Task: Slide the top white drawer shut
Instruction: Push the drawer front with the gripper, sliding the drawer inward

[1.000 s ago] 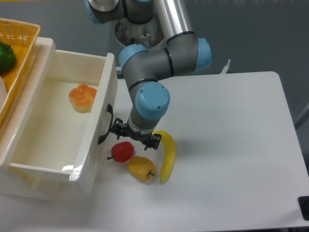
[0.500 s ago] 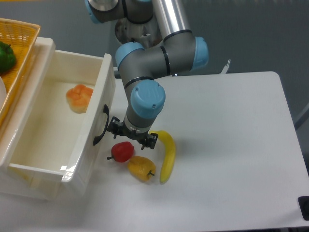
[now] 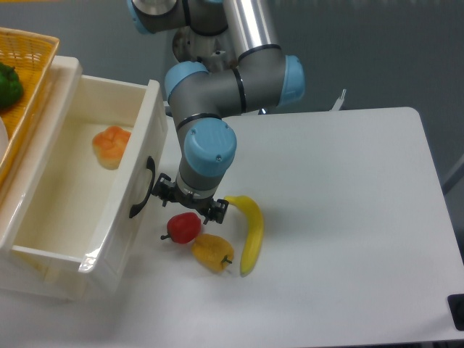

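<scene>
Pressing the hand point(image 3: 188, 202) against the handled front of the top white drawer point(image 3: 139, 190) at the desk's left edge. The drawer is still open. Partly shut at best; most of the travel left.

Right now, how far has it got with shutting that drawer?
Partway. Over the last second the top white drawer has slid left, further into the cabinet, but most of it still sticks out, with the orange fruit visible inside. The gripper sits against the front panel by the black handle, apparently pushing. Most of the slide is left.
</scene>
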Robot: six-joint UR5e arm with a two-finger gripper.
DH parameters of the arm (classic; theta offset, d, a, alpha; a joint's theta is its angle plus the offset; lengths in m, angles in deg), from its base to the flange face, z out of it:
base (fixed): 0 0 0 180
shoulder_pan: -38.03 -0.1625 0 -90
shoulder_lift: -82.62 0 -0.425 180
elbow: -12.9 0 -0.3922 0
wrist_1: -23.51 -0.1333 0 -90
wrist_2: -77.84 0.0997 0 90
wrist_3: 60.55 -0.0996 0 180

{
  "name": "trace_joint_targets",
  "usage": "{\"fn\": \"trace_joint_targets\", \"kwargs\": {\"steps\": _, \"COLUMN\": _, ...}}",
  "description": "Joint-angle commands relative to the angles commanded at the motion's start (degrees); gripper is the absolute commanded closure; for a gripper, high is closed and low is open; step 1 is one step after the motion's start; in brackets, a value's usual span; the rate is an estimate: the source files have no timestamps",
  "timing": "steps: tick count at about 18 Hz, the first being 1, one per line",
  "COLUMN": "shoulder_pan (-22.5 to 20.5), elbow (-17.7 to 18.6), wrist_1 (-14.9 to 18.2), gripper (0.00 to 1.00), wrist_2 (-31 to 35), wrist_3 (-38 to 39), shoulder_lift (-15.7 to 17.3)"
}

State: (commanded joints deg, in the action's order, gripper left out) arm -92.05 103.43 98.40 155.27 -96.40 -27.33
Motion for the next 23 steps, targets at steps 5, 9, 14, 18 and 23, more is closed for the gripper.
{"fn": "trace_joint_targets", "kwargs": {"steps": 5, "shoulder_pan": 1.49, "elbow": -0.62, "wrist_1": 0.0, "gripper": 0.0, "wrist_2": 0.0, "wrist_3": 0.17, "shoulder_lift": 0.27}}
{"fn": "trace_joint_targets", "kwargs": {"steps": 9, "shoulder_pan": 1.67, "elbow": -0.62, "wrist_1": 0.0, "gripper": 0.0, "wrist_2": 0.0, "wrist_3": 0.17, "shoulder_lift": 0.27}}
{"fn": "trace_joint_targets", "kwargs": {"steps": 14, "shoulder_pan": 2.46, "elbow": -0.62, "wrist_1": 0.09, "gripper": 0.0, "wrist_2": 0.0, "wrist_3": 0.44, "shoulder_lift": 0.35}}
{"fn": "trace_joint_targets", "kwargs": {"steps": 18, "shoulder_pan": 3.43, "elbow": -0.62, "wrist_1": 0.17, "gripper": 0.0, "wrist_2": -0.09, "wrist_3": 0.53, "shoulder_lift": 0.7}}
{"fn": "trace_joint_targets", "kwargs": {"steps": 23, "shoulder_pan": 4.22, "elbow": -0.62, "wrist_1": 0.18, "gripper": 0.0, "wrist_2": -0.09, "wrist_3": 0.61, "shoulder_lift": 0.7}}
